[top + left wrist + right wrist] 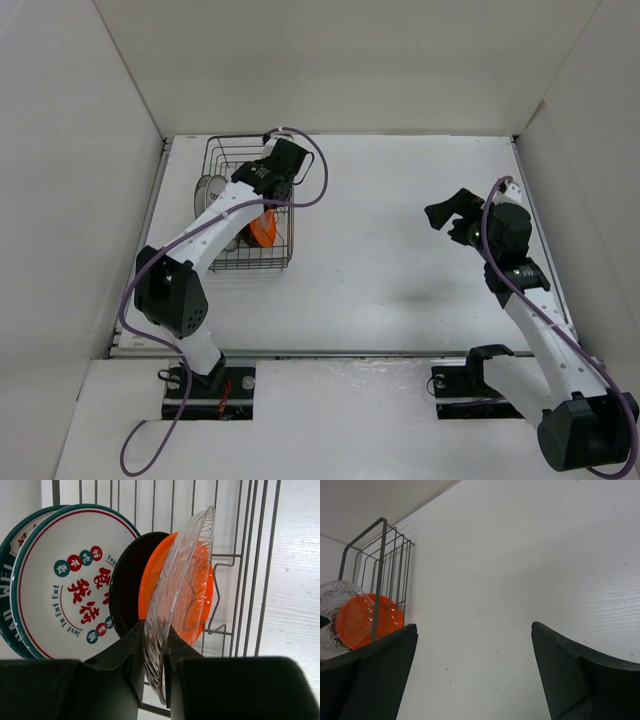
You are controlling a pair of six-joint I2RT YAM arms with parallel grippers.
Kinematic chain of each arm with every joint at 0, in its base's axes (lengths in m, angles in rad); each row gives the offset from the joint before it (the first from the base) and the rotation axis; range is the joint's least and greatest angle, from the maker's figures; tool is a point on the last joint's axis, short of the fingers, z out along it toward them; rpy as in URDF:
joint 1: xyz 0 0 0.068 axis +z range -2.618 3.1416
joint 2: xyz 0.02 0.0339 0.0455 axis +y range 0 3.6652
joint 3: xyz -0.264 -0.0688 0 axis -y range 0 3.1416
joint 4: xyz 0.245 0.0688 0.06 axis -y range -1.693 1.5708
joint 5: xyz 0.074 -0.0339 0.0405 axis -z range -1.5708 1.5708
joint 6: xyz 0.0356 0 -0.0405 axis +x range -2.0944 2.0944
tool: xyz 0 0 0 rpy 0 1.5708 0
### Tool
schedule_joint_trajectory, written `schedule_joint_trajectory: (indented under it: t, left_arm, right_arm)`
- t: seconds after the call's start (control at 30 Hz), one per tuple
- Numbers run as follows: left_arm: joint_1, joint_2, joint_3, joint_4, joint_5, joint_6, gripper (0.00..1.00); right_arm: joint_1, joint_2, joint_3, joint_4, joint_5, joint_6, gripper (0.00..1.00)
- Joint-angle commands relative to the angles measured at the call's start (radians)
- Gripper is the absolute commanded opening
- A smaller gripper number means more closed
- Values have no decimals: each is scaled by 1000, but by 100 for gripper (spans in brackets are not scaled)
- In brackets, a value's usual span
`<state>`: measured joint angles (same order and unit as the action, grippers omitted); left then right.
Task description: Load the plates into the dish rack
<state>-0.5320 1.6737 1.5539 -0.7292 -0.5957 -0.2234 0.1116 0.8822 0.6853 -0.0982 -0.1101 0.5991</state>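
The dish rack (222,148) stands at the back left. In the left wrist view, plates stand on edge in the dish rack (258,580): a white plate with a dark patterned rim (6,605), a white plate with red marks (70,580), a black plate (126,590), then an orange plate (151,587). My left gripper (154,647) is shut on the rim of the clear plate (182,575), held upright against the orange one. In the top view my left gripper (268,196) is inside the rack above the orange plate (263,231). My right gripper (446,212) is open and empty.
White walls enclose the table on the left, back and right. In the right wrist view my right gripper (475,645) hangs over bare table, with the rack (380,555), orange plate (355,622) and clear plate (332,595) far to its left.
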Motion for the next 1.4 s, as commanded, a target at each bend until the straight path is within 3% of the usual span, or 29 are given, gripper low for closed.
schedule_joint_trajectory:
  t: [0.0,0.3,0.33,0.43,0.47,0.57,0.6,0.77,0.8,0.9,1.1,1.37]
  left_arm:
    - [6,-6,-9,10,11,-14,0]
    - [6,21,-9,10,102,4,2]
    - [6,30,-9,1,102,4,15]
    - [6,31,-9,1,123,4,29]
    - [6,31,-9,1,134,15,40]
    - [6,31,-9,1,143,15,60]
    - [6,20,14,-12,152,15,74]
    - [6,11,204,-72,175,62,85]
    - [6,-6,239,-72,175,79,98]
    - [38,-93,307,-9,166,136,100]
    - [151,-245,353,65,286,173,100]
    - [208,-502,147,177,252,203,100]
  right_arm:
    - [8,-5,2,22,16,2,100]
    - [8,4,2,22,7,2,100]
    - [8,14,2,22,7,2,100]
    - [8,14,2,22,7,2,100]
    - [8,14,2,22,7,2,100]
    - [8,23,13,22,7,-7,100]
    - [8,23,13,22,-3,-7,100]
    - [8,44,97,-52,-14,-90,100]
    - [8,57,155,-81,3,-137,100]
    - [17,81,299,-225,68,-229,100]
    - [69,92,468,-386,177,-239,100]
    - [89,41,647,-547,271,-239,100]
